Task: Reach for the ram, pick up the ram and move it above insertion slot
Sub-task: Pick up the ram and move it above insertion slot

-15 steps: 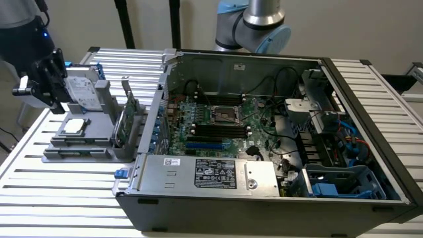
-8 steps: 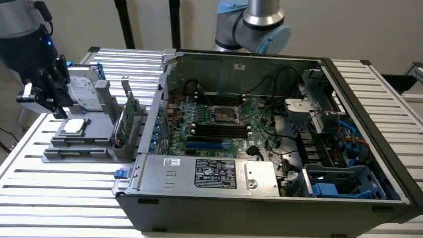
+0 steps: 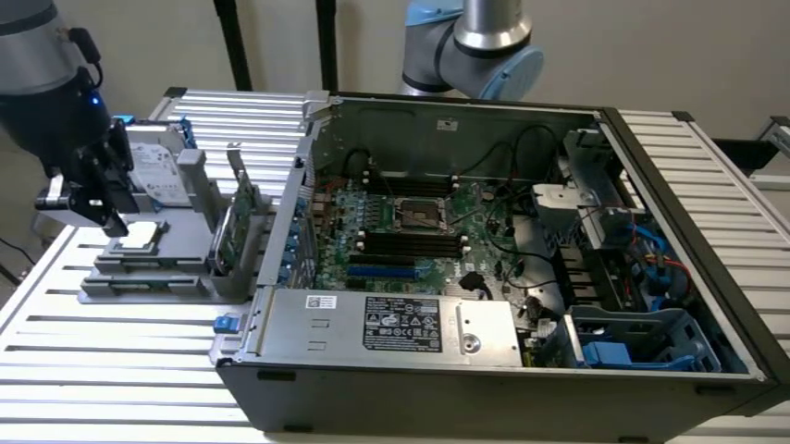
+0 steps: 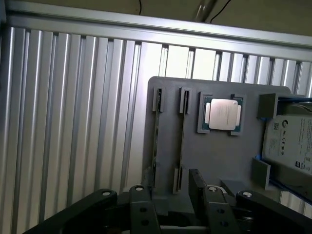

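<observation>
The ram [image 4: 156, 141] stands on edge in a narrow slot of the grey fixture [image 4: 219, 161], so the wrist view catches it only as a thin greenish strip. A second strip [image 4: 181, 141] stands in the twin slot just beside it and parallel to it (I cannot tell which of the two the gripper is lined up on). Further along the fixture the CPU [image 4: 222, 114] lies flat in its pocket, and beyond that is the drive [image 4: 292, 141].

The gripper [image 4: 168, 187] hangs above one end of the slots. Its fingers [image 4: 140, 204] are spread apart with nothing between them. The ram's long axis runs straight away from the gripper, and the gap between the fingers lies across that axis. The pads therefore face the stick's flat sides rather than its ends. I judge the reach unfinished: the ram sits in its slot and no contact shows.

In the exterior view the gripper [image 3: 99, 208] is over the fixture on the slatted worktop [image 3: 111, 351], at that view's left. The card [image 3: 239, 217] stands between it and the open case [image 3: 494, 370]. The board's black slots [image 3: 413, 243] lie well apart from the gripper, toward the exterior view's right.
</observation>
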`<state>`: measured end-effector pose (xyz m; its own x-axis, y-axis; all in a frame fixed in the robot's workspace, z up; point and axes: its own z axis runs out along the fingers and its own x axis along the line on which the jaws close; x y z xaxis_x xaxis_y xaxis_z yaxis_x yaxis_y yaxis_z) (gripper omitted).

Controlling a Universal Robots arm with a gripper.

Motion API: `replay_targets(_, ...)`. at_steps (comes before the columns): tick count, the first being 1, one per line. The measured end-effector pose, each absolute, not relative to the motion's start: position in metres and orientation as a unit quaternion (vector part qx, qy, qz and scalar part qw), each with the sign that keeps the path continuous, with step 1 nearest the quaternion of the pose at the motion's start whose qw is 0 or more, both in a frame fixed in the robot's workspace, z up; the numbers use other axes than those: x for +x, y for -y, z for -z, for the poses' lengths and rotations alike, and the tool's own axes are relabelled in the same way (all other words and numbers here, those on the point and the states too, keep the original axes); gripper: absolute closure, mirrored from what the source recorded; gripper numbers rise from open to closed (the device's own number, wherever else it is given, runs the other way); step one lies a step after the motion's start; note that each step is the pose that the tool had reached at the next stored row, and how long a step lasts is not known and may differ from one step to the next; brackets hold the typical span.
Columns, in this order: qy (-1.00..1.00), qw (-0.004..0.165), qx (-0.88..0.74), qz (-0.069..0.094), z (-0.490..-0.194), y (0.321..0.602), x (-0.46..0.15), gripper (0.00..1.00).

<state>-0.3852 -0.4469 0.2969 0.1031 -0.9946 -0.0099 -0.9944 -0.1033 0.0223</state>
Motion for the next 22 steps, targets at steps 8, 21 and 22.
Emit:
replay_targets(8,0.670,0.005,0.742,0.011,-0.283,0.455,-0.385,0.58)
replay_targets(21,0.670,0.005,0.742,0.011,-0.259,0.459,-0.385,0.58)
replay_targets(22,0.670,0.005,0.742,0.011,-0.257,0.459,-0.385,0.58)
